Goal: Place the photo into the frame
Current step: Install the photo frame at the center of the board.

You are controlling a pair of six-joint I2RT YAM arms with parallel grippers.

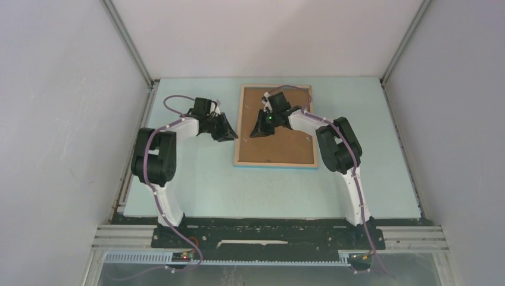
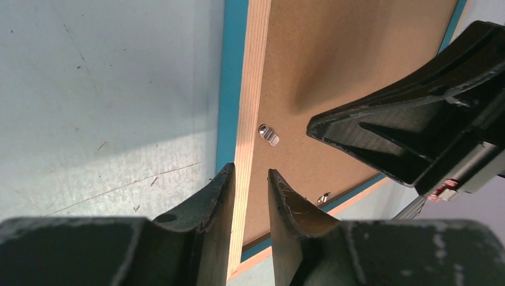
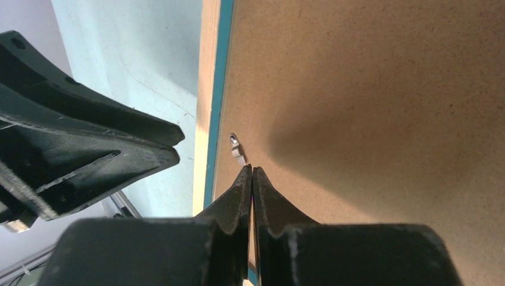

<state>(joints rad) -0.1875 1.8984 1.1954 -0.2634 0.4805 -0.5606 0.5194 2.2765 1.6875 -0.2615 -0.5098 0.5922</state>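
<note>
Frame (image 1: 274,162) back-up, jaws at its left side

Top view: backing board (image 1: 286,143) fills it, just right of the left gripper (image 1: 226,134). Left wrist: jaws slightly parted, wood rim showing between them. Right wrist: right gripper (image 3: 251,179) pinched together, empty, metal tab (image 3: 237,149) just past its tips.

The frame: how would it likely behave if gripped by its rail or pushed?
Probably stiff: the frame shows a wood rail. Flat on the table, it would likely slide, not tip. Metal clips should keep its backing board in.
</note>
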